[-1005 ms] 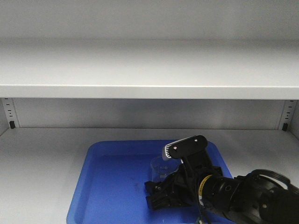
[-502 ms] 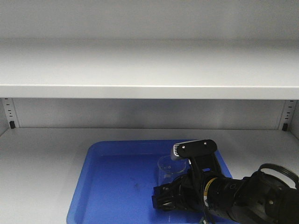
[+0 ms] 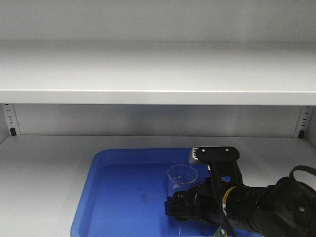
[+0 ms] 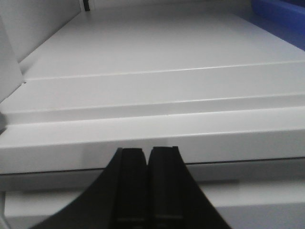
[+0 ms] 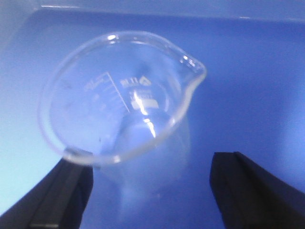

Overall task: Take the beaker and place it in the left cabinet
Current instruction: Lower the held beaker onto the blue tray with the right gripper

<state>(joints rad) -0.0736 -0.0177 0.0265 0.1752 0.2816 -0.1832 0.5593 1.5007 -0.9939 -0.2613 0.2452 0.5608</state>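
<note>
The beaker [image 3: 181, 177] is clear glass with a pour spout and white markings, and stands upright on the blue tray [image 3: 106, 197] on the left cabinet's lower shelf [image 3: 44, 168]. In the right wrist view the beaker [image 5: 121, 95] sits between the two black fingers of my right gripper [image 5: 152, 191]. The jaws are wide open, the left finger [image 5: 64, 191] is at the rim and the right finger stands apart from the glass. In the front view the right gripper [image 3: 180, 207] is just in front of the beaker. My left gripper [image 4: 147, 155] is shut and empty, in front of the shelf's front edge.
An upper shelf [image 3: 158, 74] spans the cabinet above. Slotted rails stand in the back corners [image 3: 9, 121]. The right arm's body [image 3: 256, 207] fills the lower right of the front view. A corner of the blue tray [image 4: 281, 12] shows at the top right of the left wrist view.
My right arm has drawn back towards the lower right. The beaker has shifted a little to the right on the tray and stands free between the open fingers.
</note>
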